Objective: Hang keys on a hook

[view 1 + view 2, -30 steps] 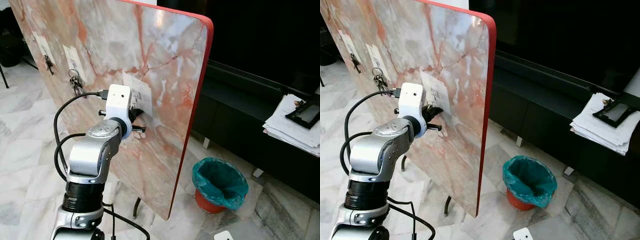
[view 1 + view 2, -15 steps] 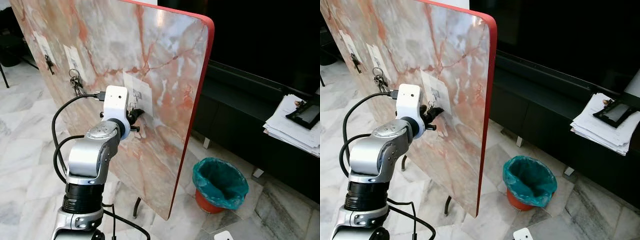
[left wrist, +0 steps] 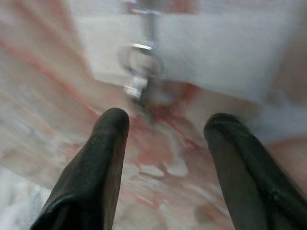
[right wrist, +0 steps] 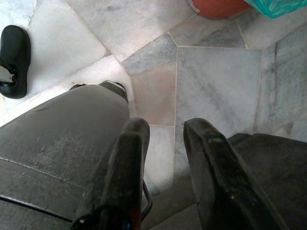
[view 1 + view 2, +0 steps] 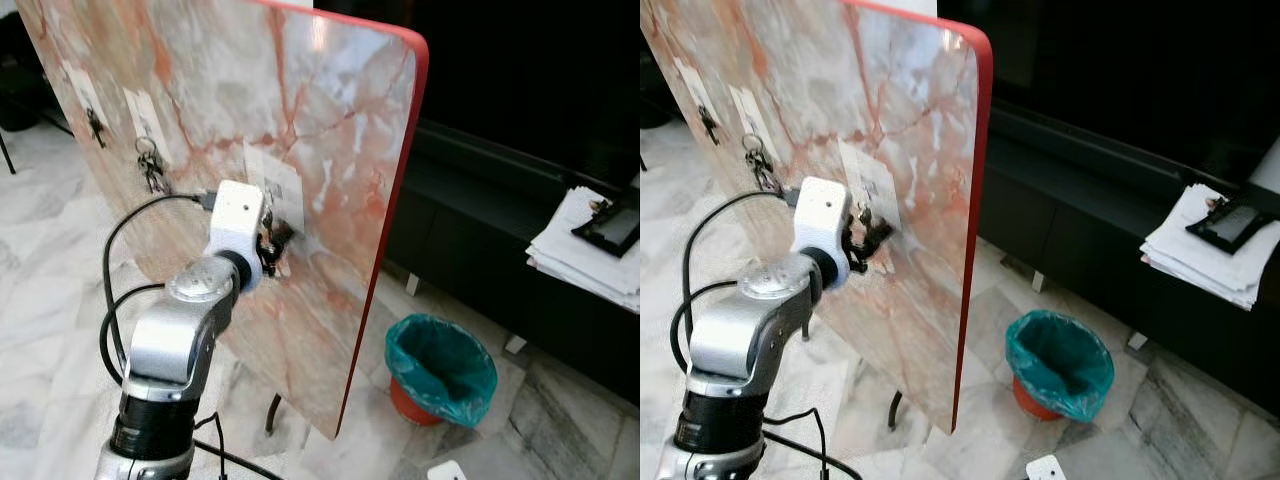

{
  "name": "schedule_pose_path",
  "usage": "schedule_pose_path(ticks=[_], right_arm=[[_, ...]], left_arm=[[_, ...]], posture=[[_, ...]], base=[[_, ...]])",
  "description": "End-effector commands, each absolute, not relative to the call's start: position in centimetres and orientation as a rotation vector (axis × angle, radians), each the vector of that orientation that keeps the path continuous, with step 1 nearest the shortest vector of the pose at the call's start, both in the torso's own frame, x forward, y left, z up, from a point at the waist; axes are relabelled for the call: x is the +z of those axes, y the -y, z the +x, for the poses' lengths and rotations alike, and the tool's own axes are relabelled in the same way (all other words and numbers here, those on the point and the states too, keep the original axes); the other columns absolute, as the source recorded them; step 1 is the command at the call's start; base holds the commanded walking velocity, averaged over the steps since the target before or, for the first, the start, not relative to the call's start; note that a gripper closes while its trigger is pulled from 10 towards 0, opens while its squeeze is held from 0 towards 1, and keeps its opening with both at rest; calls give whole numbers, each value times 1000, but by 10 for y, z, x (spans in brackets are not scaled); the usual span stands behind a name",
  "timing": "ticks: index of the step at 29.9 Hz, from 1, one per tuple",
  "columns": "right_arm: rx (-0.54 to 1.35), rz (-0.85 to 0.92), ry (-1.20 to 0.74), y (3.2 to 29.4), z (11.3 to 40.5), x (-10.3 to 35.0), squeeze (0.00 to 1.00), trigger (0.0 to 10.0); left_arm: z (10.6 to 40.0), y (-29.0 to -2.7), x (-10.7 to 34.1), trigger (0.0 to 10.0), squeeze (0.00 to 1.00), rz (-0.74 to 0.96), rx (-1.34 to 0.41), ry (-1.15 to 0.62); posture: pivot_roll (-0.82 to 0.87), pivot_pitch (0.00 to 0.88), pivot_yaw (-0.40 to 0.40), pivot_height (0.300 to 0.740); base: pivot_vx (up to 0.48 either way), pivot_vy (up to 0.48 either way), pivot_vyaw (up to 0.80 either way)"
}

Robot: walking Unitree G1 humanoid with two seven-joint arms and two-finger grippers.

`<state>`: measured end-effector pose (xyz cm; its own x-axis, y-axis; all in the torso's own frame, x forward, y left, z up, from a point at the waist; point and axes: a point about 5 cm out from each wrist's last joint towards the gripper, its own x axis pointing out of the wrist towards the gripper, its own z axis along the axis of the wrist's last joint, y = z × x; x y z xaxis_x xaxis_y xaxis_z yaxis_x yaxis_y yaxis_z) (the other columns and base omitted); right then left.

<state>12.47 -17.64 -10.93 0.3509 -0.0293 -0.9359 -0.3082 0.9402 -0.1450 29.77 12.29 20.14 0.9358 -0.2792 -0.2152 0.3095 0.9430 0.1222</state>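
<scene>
A tall marble board (image 5: 330, 120) with a red edge stands before me. On its white hook plate (image 5: 288, 188) a small bunch of keys (image 3: 139, 72) hangs from the hook, blurred. My left gripper (image 3: 165, 120) is open right at the board, just below the keys, with nothing between its fingers (image 3: 108, 143). From the head it shows as a white wrist with the left gripper (image 5: 275, 240) against the plate. My right gripper (image 4: 168, 127) hangs idle over the floor, its fingers a little apart and holding nothing.
Further left on the board hang another key bunch (image 5: 150, 165) and a dark key (image 5: 95, 125). A red bin with a green bag (image 5: 440, 370) stands on the marble floor at the right. A dark cabinet (image 5: 470, 200) carries a paper stack (image 5: 590, 250).
My left arm has drawn back slightly from the board and a little down, and its wrist has turned. The keys stay hanging on the hook.
</scene>
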Motion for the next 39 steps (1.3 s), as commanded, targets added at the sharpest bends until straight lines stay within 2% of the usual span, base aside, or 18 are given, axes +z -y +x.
schedule_pose_path(ticks=[1, 4, 5, 6, 11, 15, 24, 25, 26, 28, 35, 39], right_arm=[[216, -298, -1250, 169, 113, -114, 0, 10000], [219, -299, -1249, 169, 113, -113, 0, 10000], [220, -300, -1248, 169, 114, -113, 0, 10000], [221, -300, -1248, 169, 114, -113, 0, 10000], [221, -303, -1248, 169, 115, -113, 0, 10000], [221, -308, -1250, 171, 115, -113, 0, 10000], [219, -307, -1249, 171, 115, -113, 0, 10000], [219, -306, -1249, 171, 115, -113, 0, 10000], [218, -305, -1250, 170, 115, -113, 0, 10000], [217, -304, -1250, 170, 114, -113, 0, 10000], [216, -300, -1252, 169, 113, -113, 0, 10000], [211, -295, -1252, 168, 112, -114, 0, 10000]], left_arm=[[291, -118, 205, 10000, 1000, 171, -352, -163], [286, -121, 202, 10000, 1000, 187, -353, -173], [282, -126, 200, 10000, 204, 214, -345, -178], [280, -128, 199, 10000, 0, 224, -341, -177], [273, -132, 196, 10000, 0, 242, -366, -161], [255, -144, 169, 10000, 0, 303, -411, -203], [249, -150, 143, 10000, 0, 304, -412, -234], [249, -155, 132, 10000, 0, 308, -391, -260], [248, -173, 103, 10000, 0, 284, -283, -331], [246, -185, 86, 10000, 0, 254, -213, -373], [229, -205, 26, 10000, 0, 248, -161, -519], [209, -216, -26, 10000, 0, 236, -101, -672]], posture=[[-48, 0, -10, 740], [-46, 0, -11, 740], [-39, 0, -14, 740], [-39, 0, -14, 740], [-32, 0, -17, 740], [-26, 0, -19, 740], [-29, 0, -16, 740], [-35, 0, -13, 740], [-39, 0, -10, 740], [-41, 0, -9, 740], [-51, 0, -8, 740], [-55, 0, -6, 740]], base=[[0, 0, 0], [0, 0, 0], [0, 0, 0], [0, 0, 0], [0, 0, 0], [0, 0, 0], [0, 0, 0], [0, 0, 0], [0, 0, 0], [0, 0, 0], [0, 0, 0], [0, 0, 0]])
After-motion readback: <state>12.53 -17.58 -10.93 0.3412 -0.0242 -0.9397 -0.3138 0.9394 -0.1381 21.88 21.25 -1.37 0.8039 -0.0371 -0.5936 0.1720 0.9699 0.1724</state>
